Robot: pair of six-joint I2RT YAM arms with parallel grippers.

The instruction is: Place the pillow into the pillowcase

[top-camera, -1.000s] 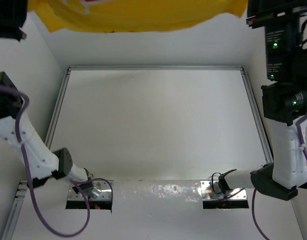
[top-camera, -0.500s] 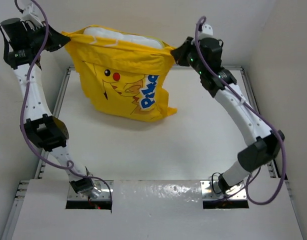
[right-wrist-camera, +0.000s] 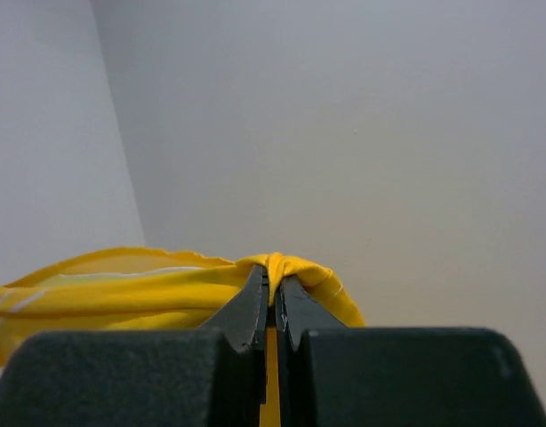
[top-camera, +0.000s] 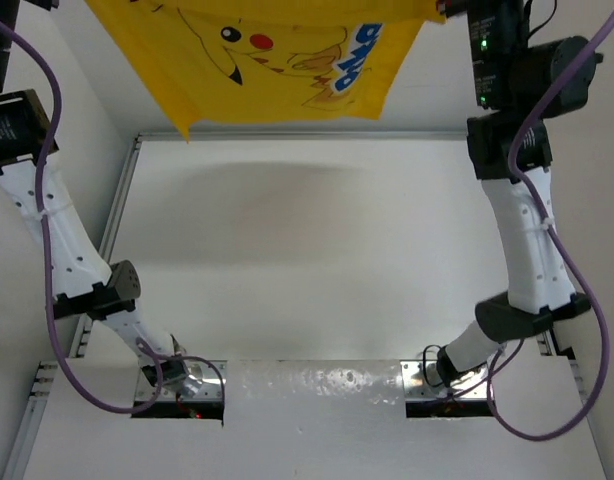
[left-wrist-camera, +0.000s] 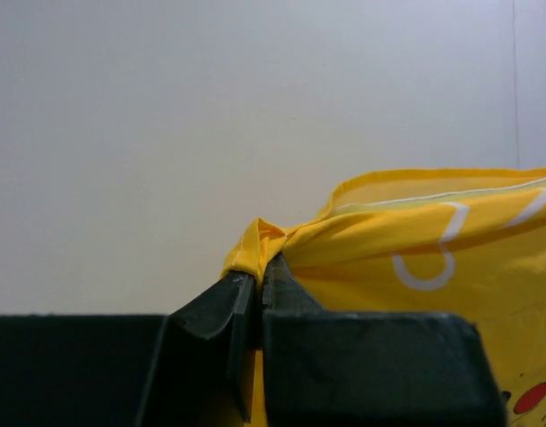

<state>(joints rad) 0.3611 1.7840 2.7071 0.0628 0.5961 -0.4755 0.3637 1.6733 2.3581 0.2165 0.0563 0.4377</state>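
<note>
The white desk spreads below me with a soft shadow near its far edge. High above that edge hangs the yellow pillowcase, stretched wide between my arms, its Pikachu print facing the top camera. My left arm and right arm both reach upward. My left claw is pinched tight on one bunched corner of the cloth, my right claw on the other. Whether the pillow sits inside, I cannot tell.
</note>
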